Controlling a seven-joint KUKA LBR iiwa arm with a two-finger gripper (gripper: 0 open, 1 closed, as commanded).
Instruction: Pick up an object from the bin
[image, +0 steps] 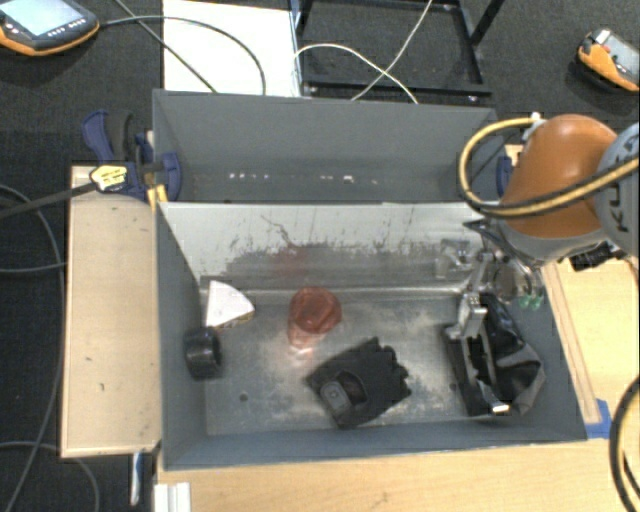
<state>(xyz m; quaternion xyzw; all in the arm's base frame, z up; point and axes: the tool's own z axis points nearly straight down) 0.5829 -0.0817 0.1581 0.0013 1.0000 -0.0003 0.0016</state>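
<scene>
My gripper (478, 308) is low in the right end of the bin, under the arm's orange dome. Directly below and against it lies a black angular thing with straps (497, 368), stretched along the right wall; whether the gripper grips it is hidden. A black crumpled glove-like thing (358, 382) lies at the front middle, well left of the gripper. A red translucent cup (313, 316) stands behind it.
At the left end lie a white wedge (227, 304) and a small black cylinder (202, 354). The bin's sloped back wall rises behind the cup. Bare floor shows between the glove-like thing and the black strapped thing.
</scene>
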